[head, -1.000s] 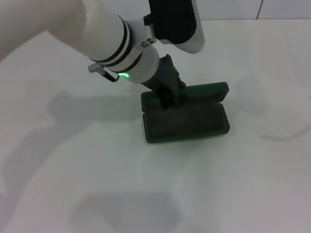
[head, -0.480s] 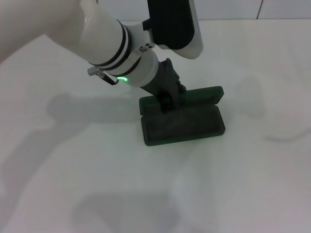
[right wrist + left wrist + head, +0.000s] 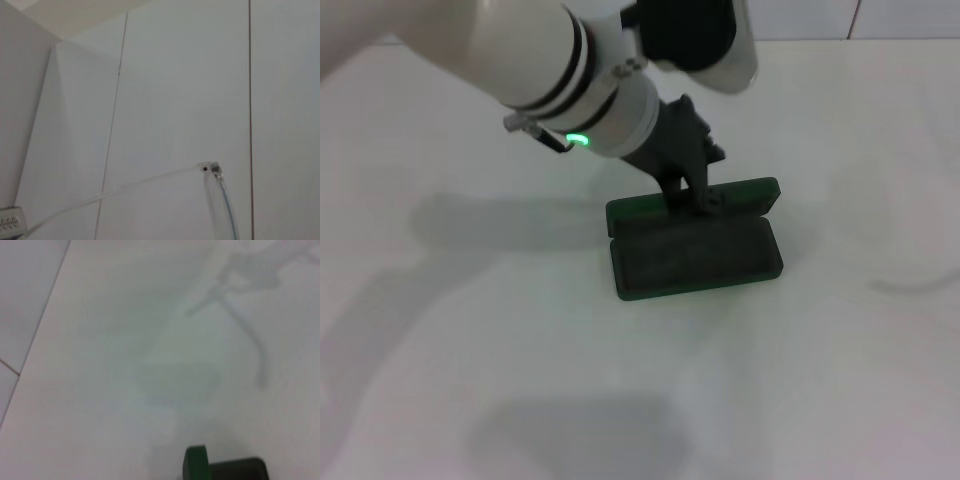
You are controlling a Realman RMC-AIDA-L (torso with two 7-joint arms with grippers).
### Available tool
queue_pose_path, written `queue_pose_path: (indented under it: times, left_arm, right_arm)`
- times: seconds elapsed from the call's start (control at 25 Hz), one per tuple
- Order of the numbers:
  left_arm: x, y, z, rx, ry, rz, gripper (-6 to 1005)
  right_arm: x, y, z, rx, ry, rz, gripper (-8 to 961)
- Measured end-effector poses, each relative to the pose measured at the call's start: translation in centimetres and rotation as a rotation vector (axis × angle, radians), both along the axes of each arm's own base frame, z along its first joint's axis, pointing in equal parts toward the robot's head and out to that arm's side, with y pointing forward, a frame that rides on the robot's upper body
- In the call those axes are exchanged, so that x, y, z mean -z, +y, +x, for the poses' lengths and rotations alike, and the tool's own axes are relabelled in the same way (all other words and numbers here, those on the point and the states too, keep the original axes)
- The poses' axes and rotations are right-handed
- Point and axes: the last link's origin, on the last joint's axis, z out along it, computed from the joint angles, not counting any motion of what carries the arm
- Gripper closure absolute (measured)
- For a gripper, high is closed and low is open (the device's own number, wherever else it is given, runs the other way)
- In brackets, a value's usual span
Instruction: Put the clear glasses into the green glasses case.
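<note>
Head camera first: the green glasses case (image 3: 695,255) lies open on the white table (image 3: 470,380), near the middle of the view. Its dark-lined tray faces the robot and its lid is laid back on the far side. The left arm (image 3: 550,60) comes down from the upper left, with a green light glowing on its wrist. It covers the far left part of the table and some of the lid. The left gripper (image 3: 695,195) sits at the lid's far edge, a little right of the middle. Whether it is touching the lid or just clear of it cannot be told from here. The tray looks bare inside, and nothing stands between it and the robot. A faint grey curve shows on the table well to the right of the case; it may be a shadow, but that is not clear.

Left wrist camera: only one rounded corner of the green glasses case (image 3: 196,463) shows at the frame's edge, with a dark part beside it. The rest is white table (image 3: 100,365), crossed by pale grey streaks whose nature I cannot tell.

Right wrist camera: the clear glasses (image 3: 210,168) are close to the lens. A transparent arm meets the front at a small hinge, and they show against white wall panels (image 3: 175,75) with thin seams. They are well apart from the case, which does not show here. The right gripper itself shows in no view, so what holds the glasses cannot be told.
</note>
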Motion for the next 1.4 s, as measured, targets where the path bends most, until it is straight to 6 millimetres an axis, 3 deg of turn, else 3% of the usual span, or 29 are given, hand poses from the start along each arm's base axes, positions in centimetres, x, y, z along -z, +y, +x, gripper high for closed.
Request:
queue_pose_path:
  times: [0.2, 0.36, 0.48, 0.52, 0.56, 0.68, 0.8, 1.04, 1.16, 1.4]
  left_arm:
    - [-3.0, -0.5, 3.1, -0.002, -0.154, 0.014, 532]
    - [-6.8, -1.0, 4.9, 0.005, -0.35, 0.059, 530]
    - [-9.7, -1.7, 4.7, -0.002, -0.501, 0.085, 551]
    - [-9.7, -1.7, 4.7, -0.002, -0.501, 0.085, 561]
    - [-11.7, -2.4, 4.2, -0.003, -0.637, 0.078, 572]
    - [-14.5, -3.4, 2.8, 0.004, -0.831, 0.075, 622]
    - [-16.2, -4.1, 1.7, 0.019, -0.921, 0.083, 672]
    - [-17.5, -6.2, 0.5, 0.088, -1.019, 0.037, 772]
    - [-17.2, -6.6, 0.6, 0.096, -1.015, 0.009, 924]
    - [-16.5, -6.9, 1.1, 0.107, -1.008, -0.054, 930]
  right_arm:
    - [0.1, 0.3, 0.1, 0.001, 0.036, 0.023, 899]
    - [0.7, 1.7, -0.1, 0.01, 0.097, -0.012, 899]
    - [1.9, 3.3, -0.8, 0.001, 0.138, -0.101, 899]
    - [2.3, 3.8, -1.2, -0.009, 0.146, -0.134, 899]
    - [2.8, 4.3, -1.6, -0.019, 0.157, -0.17, 899]
    - [4.2, 5.9, -2.9, -0.047, 0.195, -0.275, 899]
    - [5.6, 7.7, -3.8, -0.033, 0.234, -0.371, 899]
    - [8.0, 11.3, -5.4, 0.038, 0.322, -0.546, 899]
    - [9.3, 12.6, -7.0, 0.012, 0.316, -0.632, 899]
    - [12.6, 13.9, -10.2, -0.056, 0.26, -0.773, 899]
